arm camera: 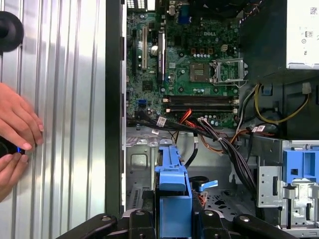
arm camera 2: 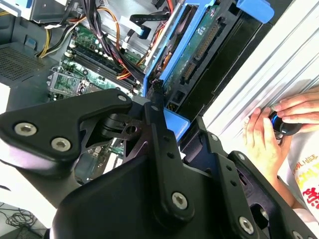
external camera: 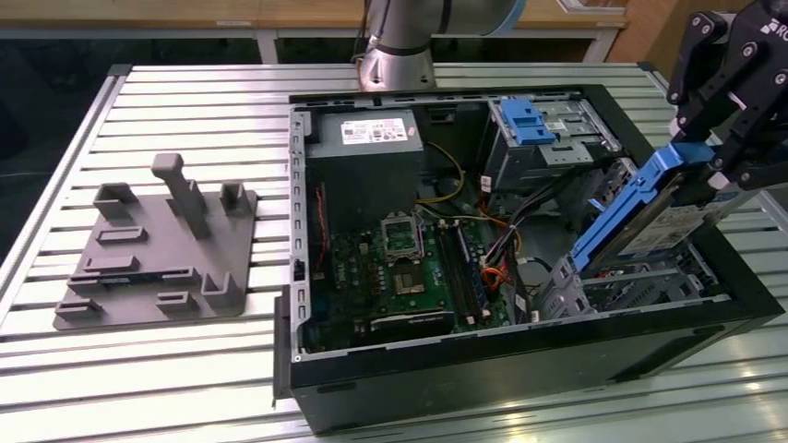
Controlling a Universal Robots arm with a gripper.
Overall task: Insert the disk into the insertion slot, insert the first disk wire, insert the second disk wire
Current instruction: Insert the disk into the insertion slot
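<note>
Gripper (external camera: 711, 166) is closed on the upper end of the disk (external camera: 659, 226), jaws only as wide as the drive + its blue carrier are thick. In the second wrist view one black finger (arm camera 2: 155, 134) lies against the carrier's blue edge, w/ the disk's green circuit-board underside just past it. The disk hangs steeply tilted over the PC case (external camera: 493, 346) at the exterior view's right, high end up in the gripper, low end down at the insertion slot (external camera: 647, 286), i.e. the grey perforated cage in the case's near corner on that side. Low end looks to be at the cage mouth, but whether it touches or has gone in I can't tell; the carrier rail covers that spot. The gripper's top is cut off by the frame edge in the exterior view. In the first wrist view a bundle of black, orange & red cables (arm camera: 219, 144) lies loose between the cage area and the motherboard (arm camera: 189, 59); plug ends hard to make out. A second cage w/ a wide blue latch (external camera: 527, 122) sits well apart at the case's far side. A person's hands (arm camera: 15, 129) rest on the slatted tabletop (external camera: 185, 369) beside the case, around a small dark object, mostly hidden. A grey moulded fixture (external camera: 154, 249) lies on the tabletop at the exterior view's left, apart from the case.
</note>
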